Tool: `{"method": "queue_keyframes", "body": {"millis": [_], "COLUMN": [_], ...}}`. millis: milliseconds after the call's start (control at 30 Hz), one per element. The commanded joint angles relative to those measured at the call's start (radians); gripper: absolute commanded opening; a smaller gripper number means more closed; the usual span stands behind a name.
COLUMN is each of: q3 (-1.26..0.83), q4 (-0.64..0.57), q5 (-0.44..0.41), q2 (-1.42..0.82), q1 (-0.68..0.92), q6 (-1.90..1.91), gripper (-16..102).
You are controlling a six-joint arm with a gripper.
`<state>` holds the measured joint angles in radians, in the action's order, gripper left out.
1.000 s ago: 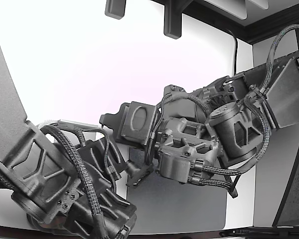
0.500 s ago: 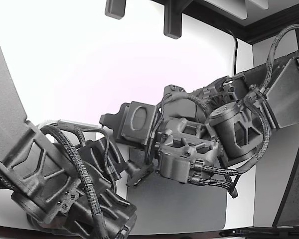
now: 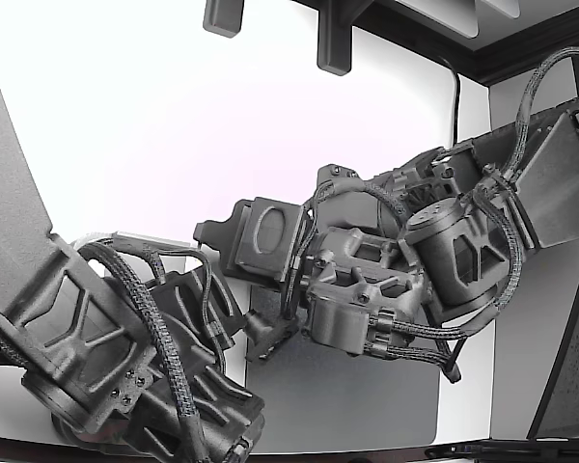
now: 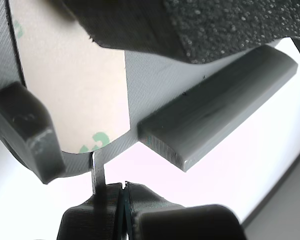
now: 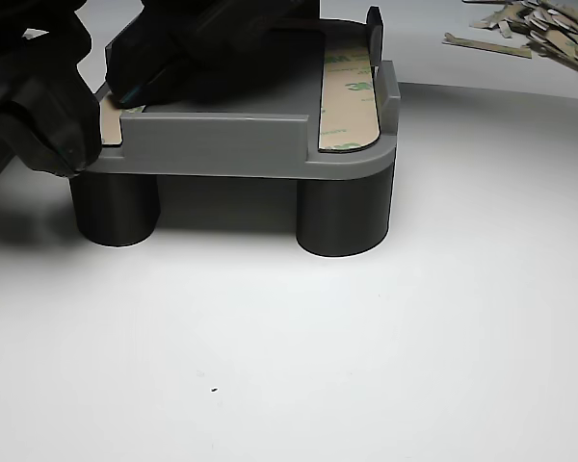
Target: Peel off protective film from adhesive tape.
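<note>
In the wrist view a tan protective film (image 4: 75,85) with green print lies on the tape stuck to a grey part (image 4: 215,110). From the film's rounded end a thin tab (image 4: 97,172) runs down into my gripper (image 4: 121,189), whose jaws are shut together on it. In the other view the same grey part (image 5: 222,144) stands on two round legs. One film-covered tape strip (image 5: 347,96) shows fully on it. A second strip (image 5: 111,120) is mostly hidden under black gripper bodies (image 5: 39,106).
A second arm (image 3: 106,357) crosses the lower left of the exterior view, over a grey mat (image 3: 367,395). A dark foam pad (image 4: 215,25) presses on the part near the film. Peeled film scraps (image 5: 539,24) lie on the white table behind the part.
Almost nothing: in the exterior view the wrist of the arm on the right has edged slightly to the left. The other arm is still.
</note>
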<state>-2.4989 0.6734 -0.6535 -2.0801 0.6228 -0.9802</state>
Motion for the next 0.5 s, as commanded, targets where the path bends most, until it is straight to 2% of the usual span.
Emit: {"method": "queue_keyframes", "body": {"millis": [0, 467], "q3": [0.02, 0.025], "q4": [0.0, -0.008], "q5": [-0.006, -0.008], "q2": [-0.021, -0.021], "q1": [-0.009, -0.008], "q6": [-0.003, 0.002], "gripper": [-11, -11]}}
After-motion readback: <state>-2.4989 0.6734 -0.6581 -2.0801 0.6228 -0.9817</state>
